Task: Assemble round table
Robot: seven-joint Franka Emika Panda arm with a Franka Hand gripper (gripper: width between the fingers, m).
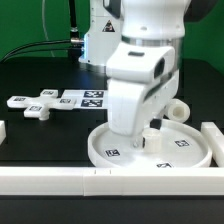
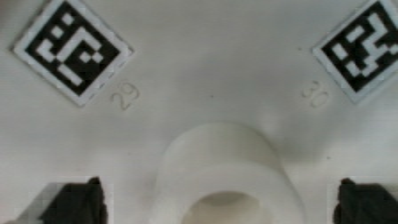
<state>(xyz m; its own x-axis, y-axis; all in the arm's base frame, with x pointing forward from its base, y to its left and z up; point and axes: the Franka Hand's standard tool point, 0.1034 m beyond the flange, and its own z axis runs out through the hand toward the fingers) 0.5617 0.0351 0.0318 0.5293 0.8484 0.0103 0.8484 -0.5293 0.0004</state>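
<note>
- The two-finger gripper point(image 1: 150, 137) of the white robot arm point(image 1: 140, 60) points straight down over the middle of the large round rimmed white plastic disc point(image 1: 196, 150).
- In the wrist view the gripper point(image 2: 217, 205) has its jaws wide apart. One dark fingertip point(image 2: 71, 200) stands on each side of the raised white central hub point(image 2: 222, 165), and neither fingertip touches it.
- The disc point(image 2: 205, 90) lies flat on the black bench point(image 1: 40, 135), close to the bench edge nearest the exterior camera and toward the corner at the exterior view's right.
- Black-and-white square tags point(image 2: 71, 48) sit on the disc's face.
- A long straight white bar point(image 1: 60, 178) runs along that near edge just in front of the disc, and a second white bar point(image 1: 212, 135) stands just beside the disc at the exterior view's right.
- The short white cylindrical leg point(image 1: 178, 108) lies on its side just behind the disc, with its open end facing the exterior camera.
- The small white cross-shaped foot point(image 1: 36, 108) rests toward the bench edge at the exterior view's left, well apart from the disc.
- The marker board point(image 1: 85, 99) lies flat next to the foot, near the arm's base.
</note>
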